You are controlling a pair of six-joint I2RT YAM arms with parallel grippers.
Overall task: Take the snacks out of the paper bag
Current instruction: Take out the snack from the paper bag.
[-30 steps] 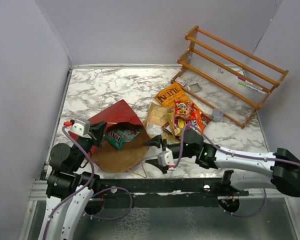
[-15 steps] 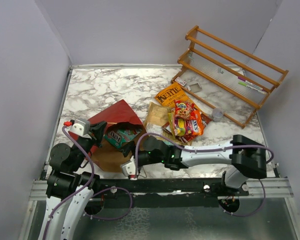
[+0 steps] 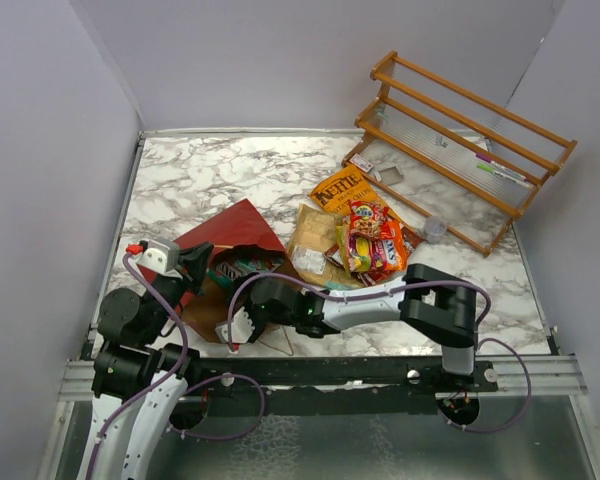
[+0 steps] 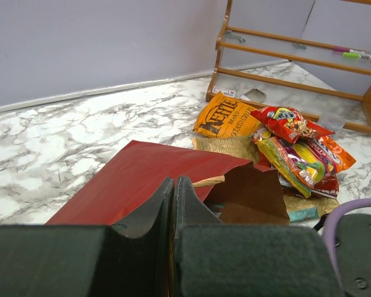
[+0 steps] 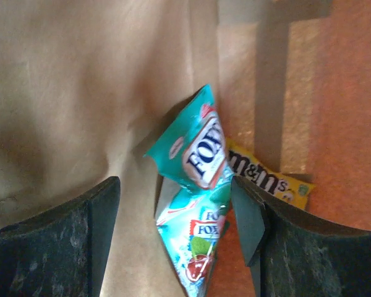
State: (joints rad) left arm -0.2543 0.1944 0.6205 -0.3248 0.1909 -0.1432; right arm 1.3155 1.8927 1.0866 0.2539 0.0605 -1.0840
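Top external view, from the left: my left claw [image 3: 192, 262] sits at the near-left lip of the paper bag [image 3: 235, 228]. Its fingers are pressed together on the bag's twisted handle, which props the dark red flap up and leaves the mouth open toward the right. The left wrist view agrees, showing the two fingers closed to a slit with red paper just beyond them.

My right arm lies low across the table [image 3: 195, 180], elbow bent over on the right and forearm pointing left. It brings my right claw [image 3: 238, 325] to the brown inside of the mouth, so this arm is the one placed to pick.

In the right wrist view the claw's fingers stand apart and hold nothing. The teal packet [image 5: 201, 154] lies straight ahead between them on the kraft paper. Its long axis runs roughly along my reach, leaning a little right, so my fingers bracket its narrow width. A yellow pack [image 5: 266, 179] lies just behind it to the right, partly tucked under.

Farther right, the Kettle bag [image 3: 338, 187], the tan chip bag [image 3: 313, 235] and the red and yellow candy packs [image 3: 368, 238] lie outside the bag.
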